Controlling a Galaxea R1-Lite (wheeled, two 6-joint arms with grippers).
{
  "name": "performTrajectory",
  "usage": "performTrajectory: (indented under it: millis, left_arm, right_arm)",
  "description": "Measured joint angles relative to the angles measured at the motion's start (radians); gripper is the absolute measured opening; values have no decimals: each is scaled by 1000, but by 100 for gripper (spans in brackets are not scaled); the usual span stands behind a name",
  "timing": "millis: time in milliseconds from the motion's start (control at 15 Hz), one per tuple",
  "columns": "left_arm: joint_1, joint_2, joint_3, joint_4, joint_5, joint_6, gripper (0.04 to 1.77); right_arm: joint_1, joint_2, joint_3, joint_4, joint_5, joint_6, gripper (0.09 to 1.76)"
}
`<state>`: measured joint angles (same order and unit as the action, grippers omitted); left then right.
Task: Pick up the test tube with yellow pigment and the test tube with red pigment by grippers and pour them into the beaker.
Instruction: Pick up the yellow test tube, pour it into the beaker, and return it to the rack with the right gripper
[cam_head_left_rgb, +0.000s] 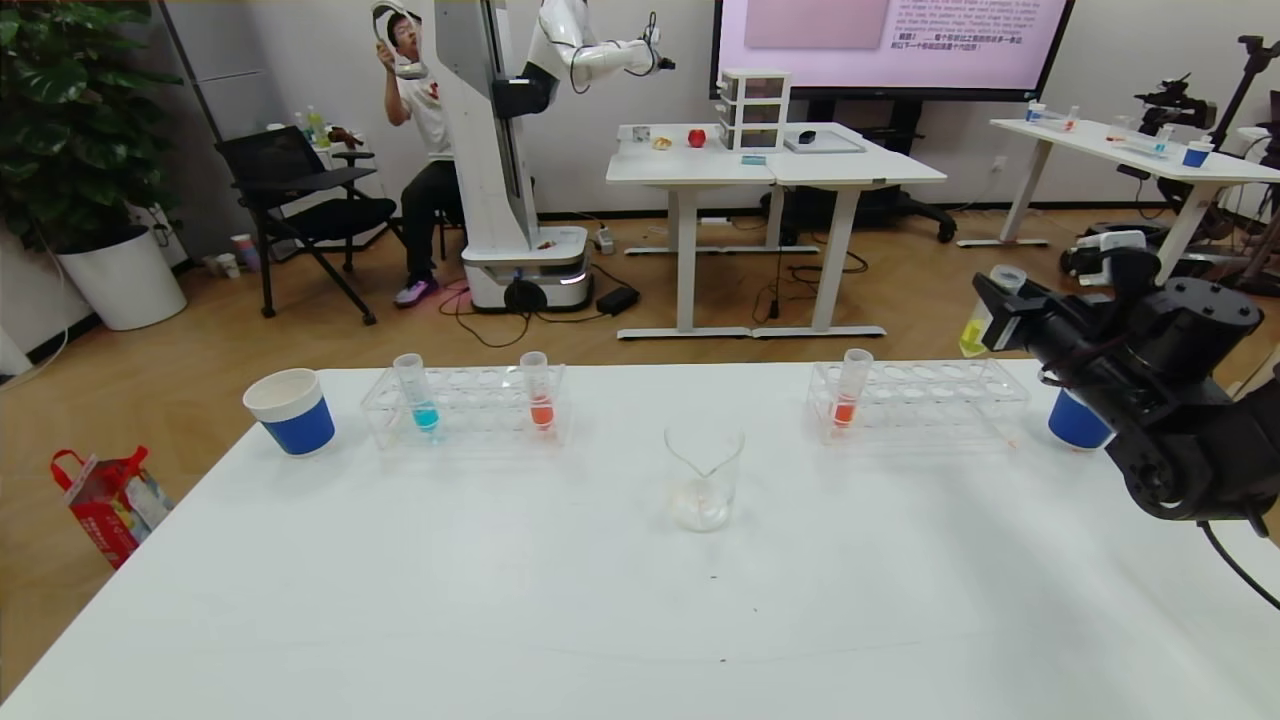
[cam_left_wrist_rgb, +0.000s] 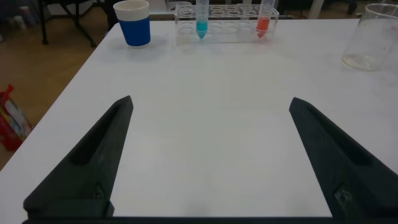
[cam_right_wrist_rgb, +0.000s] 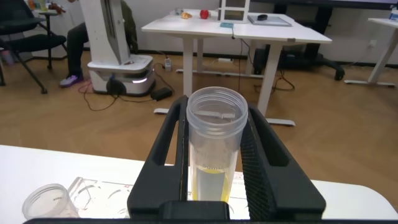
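My right gripper (cam_head_left_rgb: 992, 312) is shut on the test tube with yellow pigment (cam_head_left_rgb: 978, 330) and holds it upright in the air, above the right end of the right rack (cam_head_left_rgb: 920, 400). In the right wrist view the tube (cam_right_wrist_rgb: 214, 149) stands between the black fingers (cam_right_wrist_rgb: 163, 155). A test tube with red pigment (cam_head_left_rgb: 848, 395) stands in the right rack; a second one (cam_head_left_rgb: 538, 395) stands in the left rack (cam_head_left_rgb: 465, 405). The empty beaker (cam_head_left_rgb: 703, 475) stands mid-table between the racks. My left gripper (cam_left_wrist_rgb: 211, 106) is open and empty over bare table near the front left.
A blue-liquid tube (cam_head_left_rgb: 420, 398) stands in the left rack. Blue-and-white paper cups stand at the far left (cam_head_left_rgb: 291, 411) and the far right (cam_head_left_rgb: 1078, 420), the right one partly behind my right arm. The white table (cam_head_left_rgb: 500, 600) stretches toward me.
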<state>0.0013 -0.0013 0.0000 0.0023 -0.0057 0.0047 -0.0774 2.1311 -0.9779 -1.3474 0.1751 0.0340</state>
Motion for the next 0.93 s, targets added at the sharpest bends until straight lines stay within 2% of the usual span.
performTrajectory:
  millis: [200,467,933]
  left_arm:
    - [0,0,0,0,0,0,175]
    - [0,0,0,0,0,0,175]
    - [0,0,0,0,0,0,175]
  right_arm:
    - [49,-2,-80,83,39,-1,51]
    - [179,-3,-152,110,137,-10,51]
    - [344,36,-176,101,328,-396,51]
